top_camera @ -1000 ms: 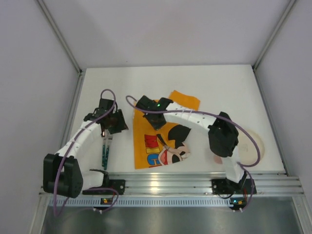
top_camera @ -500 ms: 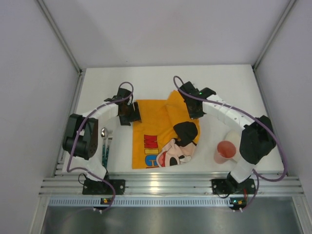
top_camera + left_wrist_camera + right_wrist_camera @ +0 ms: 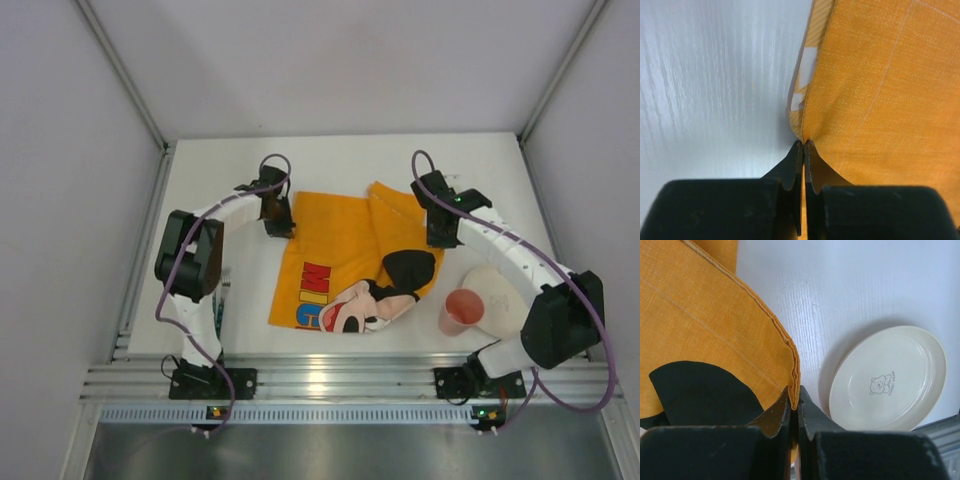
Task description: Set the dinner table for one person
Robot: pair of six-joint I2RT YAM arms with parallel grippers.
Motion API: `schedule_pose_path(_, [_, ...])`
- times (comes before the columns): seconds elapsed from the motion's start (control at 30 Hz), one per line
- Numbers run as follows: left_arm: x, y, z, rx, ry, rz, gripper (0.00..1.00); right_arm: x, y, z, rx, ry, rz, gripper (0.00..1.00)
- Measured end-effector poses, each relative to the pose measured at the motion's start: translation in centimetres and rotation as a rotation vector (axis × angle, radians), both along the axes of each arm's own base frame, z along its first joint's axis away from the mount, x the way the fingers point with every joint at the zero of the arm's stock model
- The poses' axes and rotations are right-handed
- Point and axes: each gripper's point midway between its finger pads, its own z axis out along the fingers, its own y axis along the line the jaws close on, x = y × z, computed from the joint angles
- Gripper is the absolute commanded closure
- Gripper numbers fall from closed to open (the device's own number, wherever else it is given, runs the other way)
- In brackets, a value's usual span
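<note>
The orange Mickey Mouse placemat (image 3: 340, 255) lies part-unfolded on the white dinner table (image 3: 330, 160), its right side still folded over and creased. My left gripper (image 3: 279, 224) is shut on the mat's left edge. In the left wrist view the jaws (image 3: 803, 143) pinch the orange cloth (image 3: 880, 90) along its edge. My right gripper (image 3: 441, 236) is shut on the mat's far right edge. In the right wrist view the fingertips (image 3: 794, 393) clamp the doubled hem of the cloth (image 3: 715, 320).
A small round white plate (image 3: 503, 298) sits at the right, with a pink cup (image 3: 461, 311) against its left side. The plate (image 3: 887, 377) carries a bear print. Teal-handled cutlery (image 3: 221, 303) peeks out beside the left arm near the front rail.
Both grippers have moved farther back and apart, pulling the placemat wider. The left gripper opened, then shut on the mat's left edge. The right stayed shut on the cloth.
</note>
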Motion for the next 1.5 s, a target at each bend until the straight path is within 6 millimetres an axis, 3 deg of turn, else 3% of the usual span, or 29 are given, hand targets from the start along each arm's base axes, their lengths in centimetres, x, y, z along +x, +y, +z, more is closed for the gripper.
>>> schedule_pose_path(0.23, [3.6,1.2,0.6,0.068,-0.054,0.056,1.00,1.4,-1.6,0.1,-0.007,0.004,-0.055,1.00])
schedule_pose_path(0.37, [5.4,4.5,1.4,0.098,-0.083,0.152,1.00,4.1,-2.3,1.2,0.004,-0.035,-0.095,1.00])
schedule_pose_path(0.47, [6.7,8.5,1.8,0.124,-0.097,0.255,1.00,5.3,-2.8,1.8,0.014,-0.064,-0.116,1.00])
schedule_pose_path(0.6, [7.2,11.5,1.9,0.147,-0.098,0.326,1.00,5.3,-2.7,1.3,0.030,-0.063,-0.127,1.00])
schedule_pose_path(0.77, [7.1,11.0,1.9,0.142,-0.098,0.309,1.00,2.9,-2.8,-2.3,0.036,0.033,-0.145,1.00])
schedule_pose_path(0.87, [7.3,10.3,2.0,0.129,-0.100,0.276,0.87,1.7,-2.7,-3.7,0.047,0.080,-0.146,1.00])
schedule_pose_path(0.9, [7.5,10.1,2.1,0.127,-0.102,0.264,0.74,1.5,-2.6,-4.0,0.053,0.088,-0.147,1.00])
schedule_pose_path(0.97, [8.3,9.7,2.3,0.118,-0.109,0.247,0.66,1.4,-2.4,-4.1,0.065,0.095,-0.144,1.00])
schedule_pose_path(1.0, [8.7,9.6,2.4,0.115,-0.113,0.244,0.55,1.5,-2.2,-4.2,0.071,0.097,-0.142,1.00])
schedule_pose_path(1.1, [9.6,9.5,2.8,0.111,-0.130,0.233,0.42,1.5,-2.0,-4.5,0.079,0.106,-0.141,0.52])
schedule_pose_path(1.13, [9.6,9.5,2.9,0.112,-0.128,0.232,0.36,1.5,-2.0,-4.5,0.078,0.109,-0.138,0.32])
schedule_pose_path(1.23, [9.3,9.7,3.1,0.122,-0.123,0.231,0.30,1.3,-2.1,-4.6,0.072,0.122,-0.125,0.08])
schedule_pose_path(1.37, [8.6,10.2,4.8,0.140,-0.141,0.237,0.30,1.2,-2.2,-3.8,0.061,0.133,-0.112,0.05])
schedule_pose_path(1.5, [6.9,11.5,8.7,0.153,-0.198,0.270,0.31,1.3,-1.8,-2.4,0.068,0.113,-0.089,0.05])
